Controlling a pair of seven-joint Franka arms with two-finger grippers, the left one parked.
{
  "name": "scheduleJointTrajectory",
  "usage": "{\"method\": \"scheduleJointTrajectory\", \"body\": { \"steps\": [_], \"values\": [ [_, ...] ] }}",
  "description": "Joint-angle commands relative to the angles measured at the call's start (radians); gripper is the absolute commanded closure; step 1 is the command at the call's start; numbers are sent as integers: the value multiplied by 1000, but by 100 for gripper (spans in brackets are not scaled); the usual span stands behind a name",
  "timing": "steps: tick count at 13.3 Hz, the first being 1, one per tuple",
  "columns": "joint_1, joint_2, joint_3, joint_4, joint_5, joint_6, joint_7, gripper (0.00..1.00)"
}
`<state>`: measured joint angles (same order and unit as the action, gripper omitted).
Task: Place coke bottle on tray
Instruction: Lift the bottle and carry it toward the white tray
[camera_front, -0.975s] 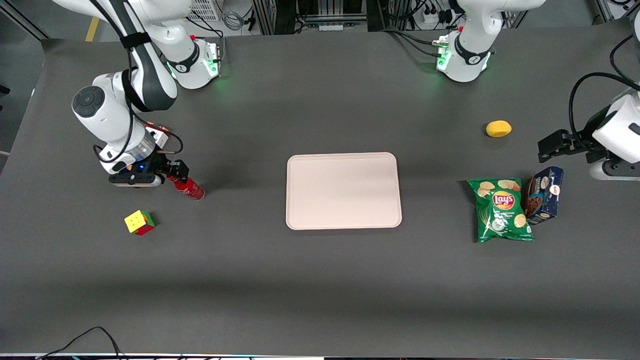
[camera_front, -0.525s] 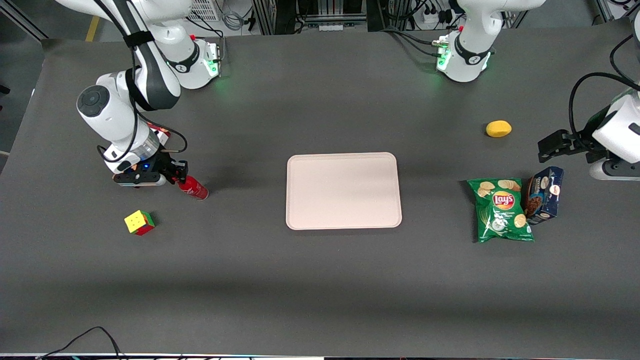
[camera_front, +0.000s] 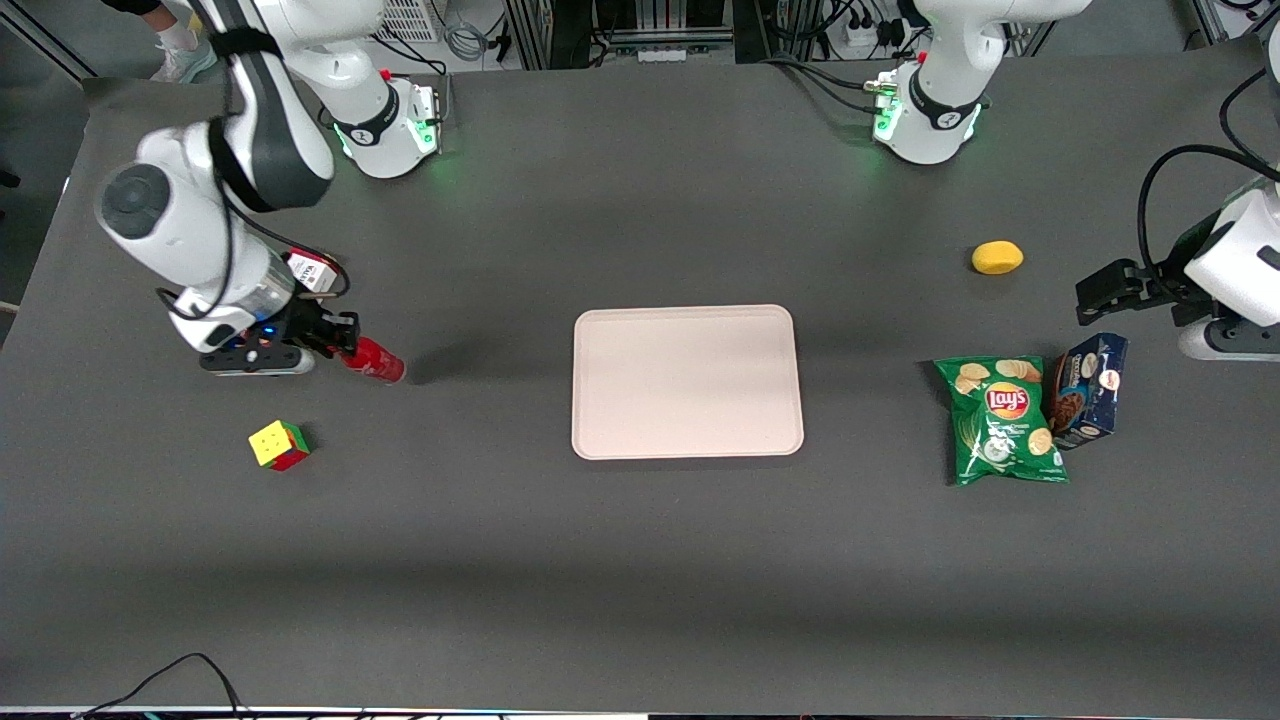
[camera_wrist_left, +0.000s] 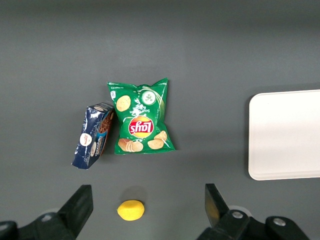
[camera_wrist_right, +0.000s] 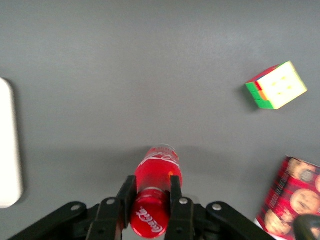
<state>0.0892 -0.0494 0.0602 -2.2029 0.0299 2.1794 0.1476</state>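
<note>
One thing held: your gripper (camera_front: 345, 352) is closed tight on the coke bottle (camera_front: 375, 360), with a finger on each side just below the red cap.
Gripper place: it hangs over the table (camera_front: 640, 560) at the working arm's end, well apart from the tray (camera_front: 688, 381).
Bottle: it looks lifted a little off the table, and you can see its dark shadow on the table between it and the tray. I cannot tell for sure how high it is.
Tray: it lies flat in the middle of the table with nothing on it.
Step now: the grab looks done, so you are at the start of the carry.
Next move: bring the bottle sideways toward the parked arm's end until it is over the bare middle of the tray. Then go down slowly and open the fingers.
Take care: keep the bottle high enough to pass over the tray's low rim.
Close by: a colour cube (camera_front: 279, 444) sits nearer the front camera than the bottle. A red cookie box (camera_wrist_right: 287, 197) is just beside the gripper.
Far off: the chips bag (camera_front: 1001, 420), the blue box (camera_front: 1089, 390) and the lemon (camera_front: 997, 257) lie toward the parked arm's end.
</note>
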Motion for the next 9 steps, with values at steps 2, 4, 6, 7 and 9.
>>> {"method": "scheduleJointTrajectory", "body": {
  "steps": [2, 4, 6, 7, 9],
  "values": [
    [4, -23, 26, 396, 24, -447, -31, 100],
    [4, -15, 39, 532, 30, -588, -28, 100],
    [4, -10, 39, 552, 56, -604, -30, 100],
    [12, -10, 44, 554, 56, -602, -16, 100],
    [101, -9, 49, 558, 54, -584, 71, 100]
  ]
}}
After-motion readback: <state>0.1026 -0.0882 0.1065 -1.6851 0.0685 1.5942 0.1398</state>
